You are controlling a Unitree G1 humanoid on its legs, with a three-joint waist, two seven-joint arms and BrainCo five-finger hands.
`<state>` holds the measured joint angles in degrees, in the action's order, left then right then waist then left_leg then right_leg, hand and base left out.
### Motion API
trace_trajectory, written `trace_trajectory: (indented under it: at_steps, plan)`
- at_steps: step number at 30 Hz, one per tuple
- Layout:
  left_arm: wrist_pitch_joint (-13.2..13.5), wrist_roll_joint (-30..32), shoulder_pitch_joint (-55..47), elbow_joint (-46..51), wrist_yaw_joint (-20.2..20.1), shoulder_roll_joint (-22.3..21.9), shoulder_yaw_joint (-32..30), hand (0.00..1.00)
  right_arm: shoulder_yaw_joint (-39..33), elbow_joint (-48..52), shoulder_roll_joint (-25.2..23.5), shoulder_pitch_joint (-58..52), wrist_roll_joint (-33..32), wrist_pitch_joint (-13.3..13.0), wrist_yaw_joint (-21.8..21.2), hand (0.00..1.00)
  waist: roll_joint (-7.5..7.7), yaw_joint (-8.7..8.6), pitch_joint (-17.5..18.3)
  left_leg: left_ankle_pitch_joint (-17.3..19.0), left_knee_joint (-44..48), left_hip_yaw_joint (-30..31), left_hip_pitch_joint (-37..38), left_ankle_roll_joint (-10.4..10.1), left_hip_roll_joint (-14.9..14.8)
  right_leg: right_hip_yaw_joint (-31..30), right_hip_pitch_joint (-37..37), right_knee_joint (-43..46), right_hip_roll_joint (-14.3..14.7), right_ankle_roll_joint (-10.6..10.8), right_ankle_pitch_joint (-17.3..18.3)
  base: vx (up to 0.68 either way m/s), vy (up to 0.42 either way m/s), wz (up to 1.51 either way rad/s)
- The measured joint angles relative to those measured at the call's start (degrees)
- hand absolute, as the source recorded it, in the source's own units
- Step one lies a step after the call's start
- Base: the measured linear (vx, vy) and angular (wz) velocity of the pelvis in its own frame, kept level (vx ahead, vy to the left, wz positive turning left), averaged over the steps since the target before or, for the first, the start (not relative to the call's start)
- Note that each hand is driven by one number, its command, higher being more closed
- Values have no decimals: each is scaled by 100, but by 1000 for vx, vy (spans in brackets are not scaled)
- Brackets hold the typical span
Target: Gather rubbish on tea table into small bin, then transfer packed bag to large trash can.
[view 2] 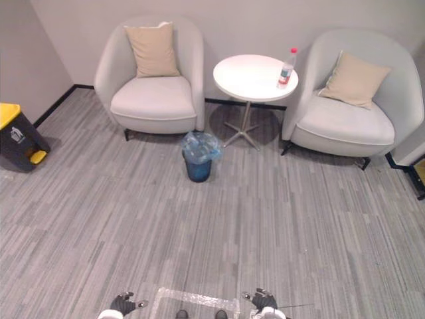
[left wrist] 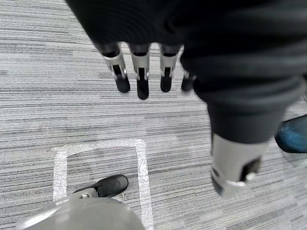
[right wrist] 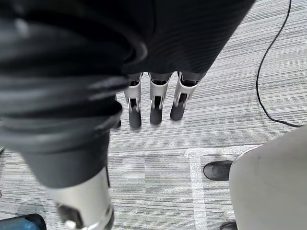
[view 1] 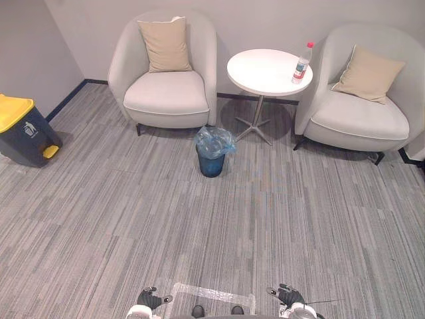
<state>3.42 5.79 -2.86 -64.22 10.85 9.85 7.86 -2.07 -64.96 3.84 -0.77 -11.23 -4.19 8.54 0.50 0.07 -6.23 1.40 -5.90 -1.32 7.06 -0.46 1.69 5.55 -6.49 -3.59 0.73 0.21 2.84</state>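
A clear plastic bottle with a red cap [view 1: 302, 63] stands upright at the right edge of the round white tea table [view 1: 262, 72]. On the carpet in front of the table sits a small dark blue bin [view 1: 212, 157] lined with a blue bag. The large dark trash can with a yellow lid [view 1: 23, 129] stands at the far left by the wall. My left hand [view 1: 149, 298] and right hand [view 1: 287, 295] hang low at the near edge, far from the table. Both hold nothing, with fingers [left wrist: 141, 76] [right wrist: 154, 103] straight over the carpet.
Two light grey armchairs with beige cushions flank the table, one on the left [view 1: 166, 70] and one on the right [view 1: 362, 100]. A taped white rectangle [view 1: 209, 297] marks the carpet between my hands. Open grey carpet lies between me and the bin.
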Motion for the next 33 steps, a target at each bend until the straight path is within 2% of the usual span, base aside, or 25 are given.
trace_trajectory:
  at_steps: [20,29,33]
  plan:
    - [-1,82,10,-5,-128,11,-2,0,-218,-9,-41,4,-3,10,-79,0,3,-8,-2,5,-3,-223,4,1,-9,-209,29,-83,11,-18,-99,-19,-5,-5]
    - [-8,77,116,0,-222,32,-2,0,-231,54,-29,16,-8,20,-107,0,16,-9,-95,113,1,-812,-105,48,-22,-765,311,-145,44,-6,-207,-27,-5,-34]
    - [-8,-48,135,18,-220,47,-26,0,-231,120,12,16,-6,23,-119,0,28,-9,-120,313,79,-1246,-141,49,-51,-1145,464,-126,84,-1,-212,53,9,-49]
